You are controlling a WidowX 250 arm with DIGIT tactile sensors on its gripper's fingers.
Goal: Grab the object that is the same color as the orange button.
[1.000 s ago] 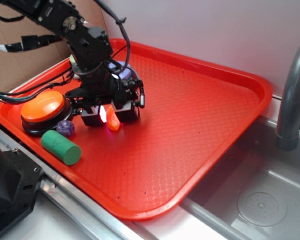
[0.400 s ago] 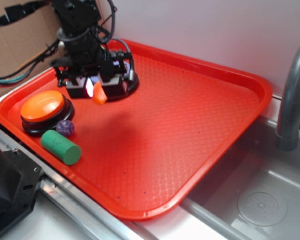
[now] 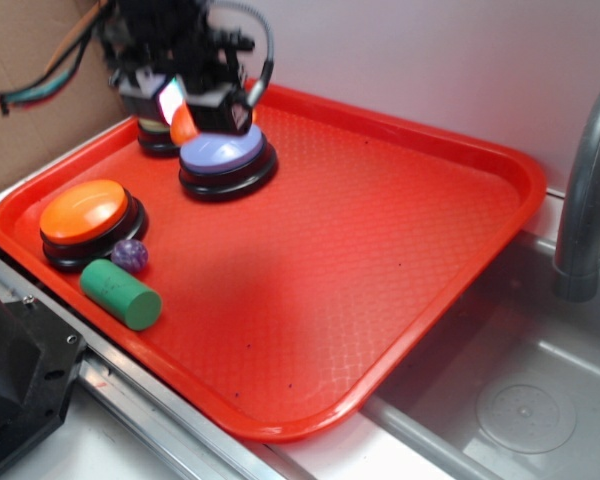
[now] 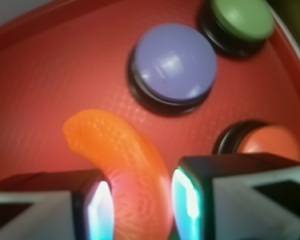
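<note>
1. Since a second ago we see the gripper (image 3: pixel 183 103) has risen off the tray (image 3: pixel 400 190), carrying the segment (image 3: pixel 183 124) with it; the purple button (image 3: pixel 225 152), hidden under the arm before, now shows in full.
2. Our gripper is clamped on the segment: in the wrist view the orange crescent (image 4: pixel 125 165) sits squeezed between both fingers (image 4: pixel 195 192), its free end curling up and away from them.
3. Relative to the purple button, the segment hangs in the air on its near side, clear of the tray floor.
4. We find the green button (image 4: pixel 242 19) just beyond the purple button (image 4: pixel 172 62), partly hidden behind the gripper in the exterior view.
5. Our orange button (image 3: pixel 84 210) sits near the tray's left edge, to the near-left of the purple button and well apart from it.
6. A small purple ball (image 3: pixel 130 255) lies just beside the orange button, on its near side, and a green cylinder (image 3: pixel 121 293) lies on its side just nearer than the ball.
7. A sink (image 3: pixel 520 400) with a grey faucet (image 3: pixel 585 190) is well to the right of the purple button, past the tray rim.
</note>
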